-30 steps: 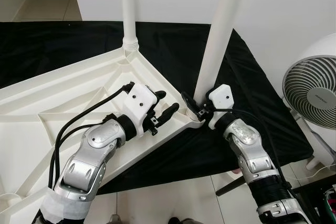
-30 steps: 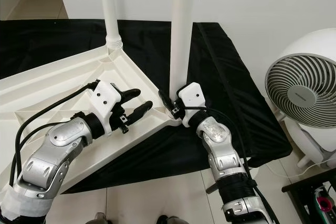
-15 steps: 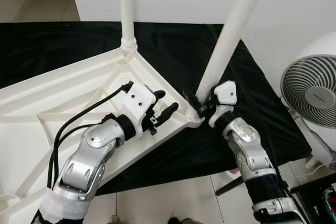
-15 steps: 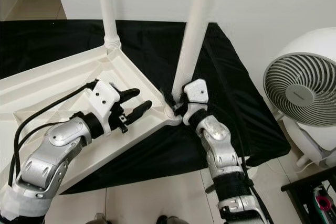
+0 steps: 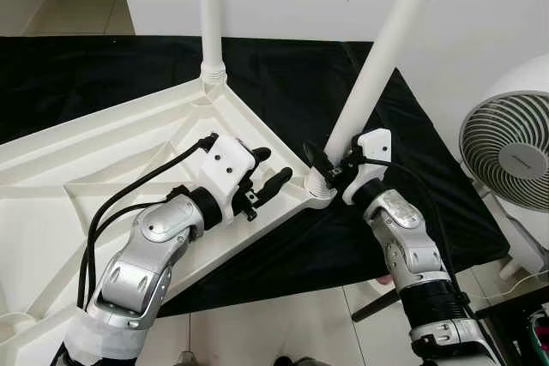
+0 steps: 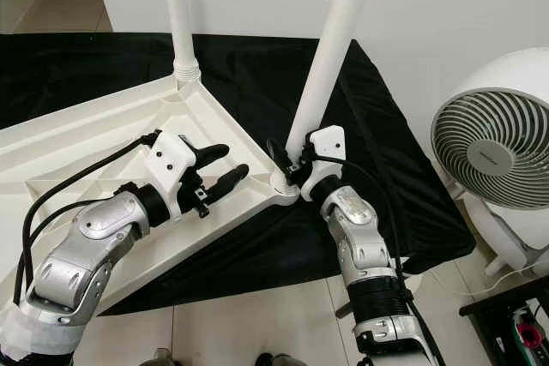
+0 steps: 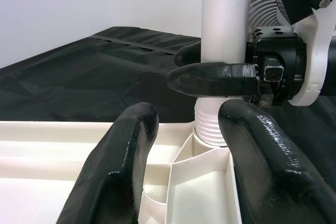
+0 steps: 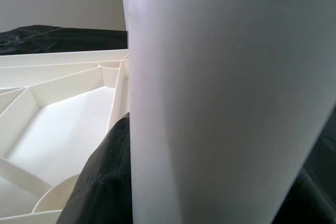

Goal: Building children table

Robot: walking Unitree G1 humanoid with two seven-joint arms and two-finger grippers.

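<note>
Left eye view: an upturned white plastic tabletop point(image 5: 103, 156) lies on a black cloth point(image 5: 292, 83) on a table. One white leg point(image 5: 211, 15) stands upright in its far corner. The right gripper point(image 5: 330, 163) holds a second, tilted leg point(image 5: 377, 57) at the near corner socket.

Right eye view: a white fan point(image 6: 497, 152) stands at right.

Left wrist view: the left gripper point(image 7: 184, 145), fingers wide apart, hovers over the tabletop's ribs.

Right wrist view: the leg sits between the fingers.

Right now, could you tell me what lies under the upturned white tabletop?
A black cloth spreads beneath the tabletop, over a table on pale floor tiles. Whatever sits directly under the tabletop is covered.
</note>
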